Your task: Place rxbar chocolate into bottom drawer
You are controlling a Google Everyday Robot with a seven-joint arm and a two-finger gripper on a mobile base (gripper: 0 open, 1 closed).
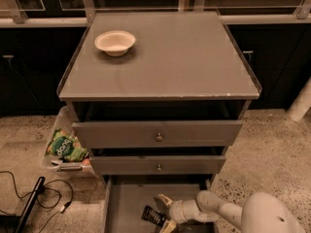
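The rxbar chocolate (pixel 153 216) is down in the bottom drawer (pixel 127 202). Its black wrapper lies at a slant on the grey floor, near the front of the pulled-out tray and a little left of centre. Your gripper (pixel 162 213) is right there with it, low inside the drawer, and the fingers (pixel 164 201) are spread wide, one above the bar and one below it, nothing clamped between them. Whether a fingertip touches the wrapper, you can't tell from here. The pale arm (pixel 219 210) reaches in from the right, with the robot's white rounded body (pixel 271 216) filling the lower right corner. Above the tray, the middle drawer (pixel 194 165) and the top drawer (pixel 204 133) each stand slightly out, a small knob at the centre of each front. Up on the grey worktop (pixel 175 62), a white bowl (pixel 115 42) sits upright towards the back left corner. Off to the left of the cabinet, a green snack bag (pixel 65 147) sits down at floor level, and a black cable (pixel 54 198) loops over the speckled floor (pixel 272 149) nearby.
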